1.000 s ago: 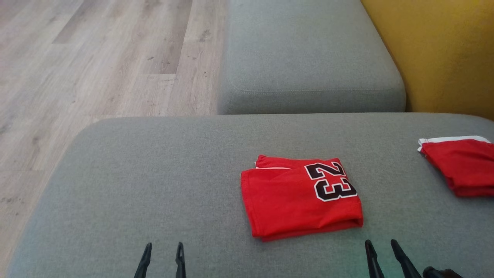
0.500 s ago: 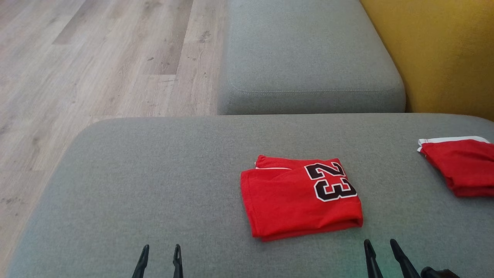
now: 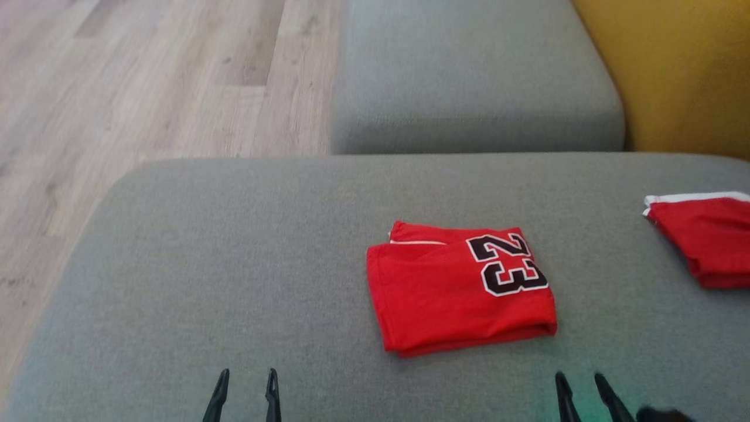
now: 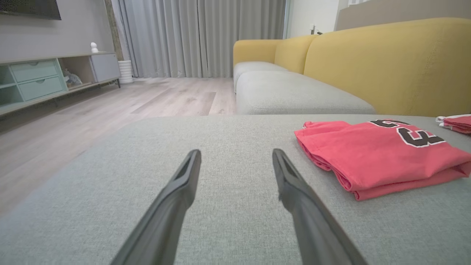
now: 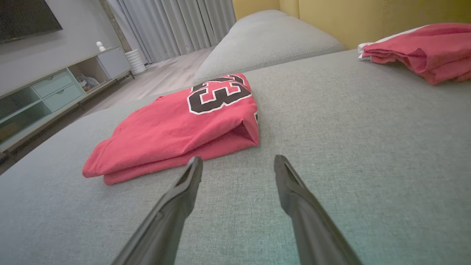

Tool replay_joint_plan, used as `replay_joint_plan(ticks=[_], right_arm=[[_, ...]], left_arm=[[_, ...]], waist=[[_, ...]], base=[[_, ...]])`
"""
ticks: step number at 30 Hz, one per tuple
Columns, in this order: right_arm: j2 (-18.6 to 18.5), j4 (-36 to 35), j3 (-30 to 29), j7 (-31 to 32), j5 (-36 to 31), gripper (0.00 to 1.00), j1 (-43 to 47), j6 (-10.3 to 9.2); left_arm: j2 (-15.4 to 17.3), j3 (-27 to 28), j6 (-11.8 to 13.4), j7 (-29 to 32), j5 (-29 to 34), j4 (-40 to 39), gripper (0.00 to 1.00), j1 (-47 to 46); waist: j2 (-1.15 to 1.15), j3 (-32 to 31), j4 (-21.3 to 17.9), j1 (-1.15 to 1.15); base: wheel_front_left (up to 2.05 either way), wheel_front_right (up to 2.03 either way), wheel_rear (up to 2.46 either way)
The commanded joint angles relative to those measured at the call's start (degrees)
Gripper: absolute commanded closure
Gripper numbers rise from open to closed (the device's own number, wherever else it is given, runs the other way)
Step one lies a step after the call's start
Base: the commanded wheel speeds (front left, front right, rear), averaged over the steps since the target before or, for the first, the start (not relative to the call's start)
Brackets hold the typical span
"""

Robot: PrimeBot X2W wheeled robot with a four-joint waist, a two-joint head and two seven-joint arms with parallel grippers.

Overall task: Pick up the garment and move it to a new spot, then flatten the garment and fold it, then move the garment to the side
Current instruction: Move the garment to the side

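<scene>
On the large grey cushion [image 3: 205,264], somewhat right of its middle and nearer its front edge than its far edge, lies the folded garment [image 3: 463,287]. It is a red jersey folded into a compact rectangle of several layers. A black, white-edged "23" faces up at the end towards the cushion's right side. A thin white trim line shows on the layer nearest the cushion's far edge, and the thick fold runs along the side towards the front edge.

The left gripper [image 3: 249,371] hangs at the cushion's front edge, left of the middle. Its two dark fingers are spread wide with nothing between them, over bare fabric and well apart from the garment. The right gripper [image 3: 579,375] hangs at the same front edge towards the cushion's right side. Its fingers are likewise spread wide and empty, near the garment's front right corner but not touching it.

A second red garment [image 3: 703,240] with a white border lies at the cushion's right edge. Beyond the cushion's far edge sit a smaller grey seat cushion [image 3: 469,76] and, to the right of it, a yellow backrest [image 3: 685,70]. Off the cushion's left side is a pale wooden floor [image 3: 146,88], with a low cabinet [image 4: 36,79] and grey curtains [image 4: 198,36] farther out.
</scene>
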Motion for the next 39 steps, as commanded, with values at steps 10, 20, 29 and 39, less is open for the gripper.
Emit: replay_joint_plan(ticks=[10,20,29,39], right_arm=[[-2.8,10.7,-0.7,2.9,1.5,0.0,-23.4,0.39],[-3.9,28.6,1.2,8.1,7.8,0.0,-36.6,0.39],[-4.5,32.6,7.4,3.7,14.3,1.0,-41.7,0.39],[-11.6,30.0,14.5,0.7,14.8,1.0,-50.1,0.39]], left_arm=[[-0.8,-1.2,0.8,-0.5,-0.4,-2.3,0.0,-5.3],[-0.8,-3.8,1.0,-0.5,-0.8,-1.6,0.0,-8.6],[-0.8,-3.4,1.4,-0.5,-0.9,-2.4,0.0,-10.8],[-0.8,-2.8,1.0,-0.5,0.1,-4.1,0.0,-13.7]], waist=[[0.0,6.3,1.9,0.0],[0.0,10.9,3.9,0.0],[0.0,14.3,0.8,0.0],[0.0,18.6,-6.4,0.0]], base=[[0.0,0.0,0.0],[0.0,0.0,0.0],[0.0,0.0,0.0],[0.0,0.0,0.0]])
